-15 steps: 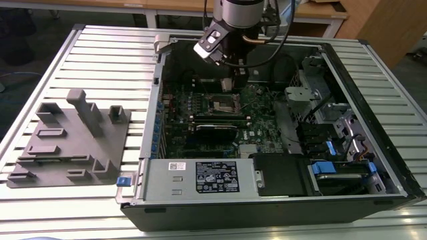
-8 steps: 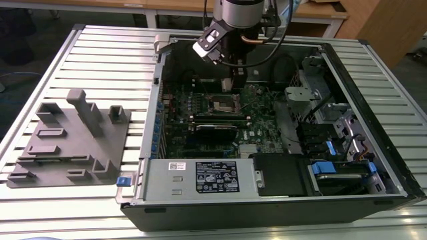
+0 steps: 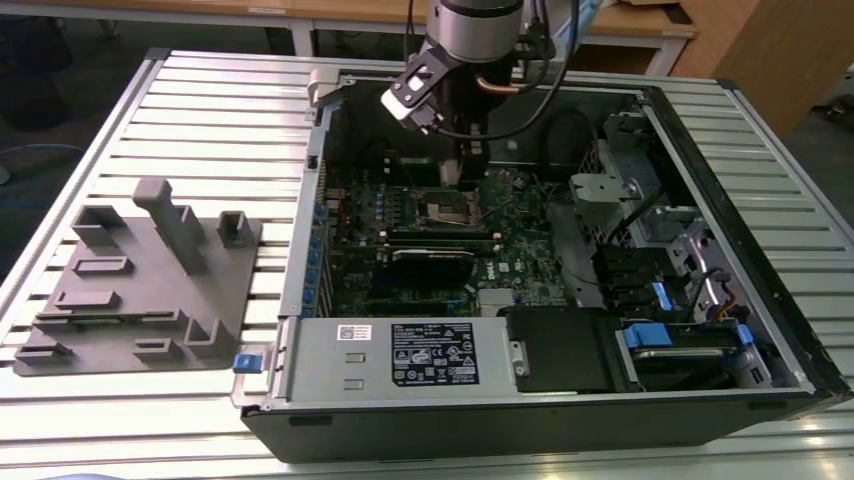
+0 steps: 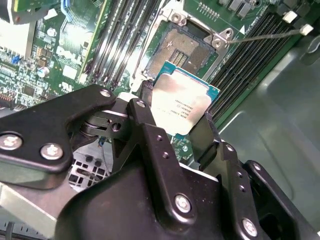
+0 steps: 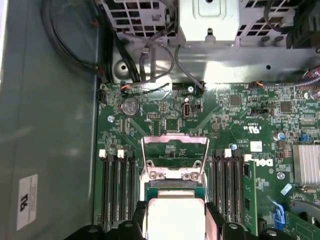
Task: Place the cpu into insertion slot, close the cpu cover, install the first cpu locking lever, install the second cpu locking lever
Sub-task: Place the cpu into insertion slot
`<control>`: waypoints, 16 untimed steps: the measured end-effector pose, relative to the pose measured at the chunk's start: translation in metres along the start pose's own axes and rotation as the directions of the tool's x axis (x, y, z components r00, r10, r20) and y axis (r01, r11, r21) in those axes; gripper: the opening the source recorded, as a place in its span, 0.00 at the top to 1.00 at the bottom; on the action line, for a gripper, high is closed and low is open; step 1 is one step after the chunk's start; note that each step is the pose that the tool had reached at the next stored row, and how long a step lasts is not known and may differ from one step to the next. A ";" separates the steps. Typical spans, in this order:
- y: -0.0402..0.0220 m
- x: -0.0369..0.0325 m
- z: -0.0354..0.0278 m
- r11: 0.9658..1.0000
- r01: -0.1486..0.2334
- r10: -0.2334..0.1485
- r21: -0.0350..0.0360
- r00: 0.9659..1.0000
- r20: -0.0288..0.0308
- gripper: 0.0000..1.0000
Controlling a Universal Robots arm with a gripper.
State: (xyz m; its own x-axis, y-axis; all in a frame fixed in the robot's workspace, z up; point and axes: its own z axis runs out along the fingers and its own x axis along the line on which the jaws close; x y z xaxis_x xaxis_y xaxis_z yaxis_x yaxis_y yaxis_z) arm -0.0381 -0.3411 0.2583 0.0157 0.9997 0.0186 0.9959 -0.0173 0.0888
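Note:
My gripper [image 4: 175,119] is shut on the cpu [image 4: 179,102], a flat square chip with a silver top and a green edge, pinched by two opposite sides between black fingers [image 4: 145,120]. The cpu hangs tilted just short of the insertion slot [image 4: 182,47], which lies open with its contact field bare. In the first wrist view the cpu [image 5: 175,220] sits in the gripper [image 5: 175,222], and beyond it the cpu cover [image 5: 173,173] stands swung up. A thin wire locking lever [image 4: 265,35] sticks out sideways from the slot's corner. In the exterior view the gripper [image 3: 461,178] reaches down over the insertion slot [image 3: 449,208].
The open computer case [image 3: 747,130] lies on a slatted table [image 3: 200,110]. Memory slots [image 5: 117,185] flank the socket on both sides. A drive cage [image 3: 627,180] and cables stand at the exterior view's right. A grey fixture block [image 3: 140,275] rests outside the case at the exterior view's left.

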 end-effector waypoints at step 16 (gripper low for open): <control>-0.0020 -0.0002 0.0106 1.000 -0.003 0.003 0.000 1.000 0.000 0.46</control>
State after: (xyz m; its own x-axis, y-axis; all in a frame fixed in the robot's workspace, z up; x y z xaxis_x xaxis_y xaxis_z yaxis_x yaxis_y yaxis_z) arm -0.0391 -0.3411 0.2475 0.0188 0.9996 0.0190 0.9958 -0.0204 0.0890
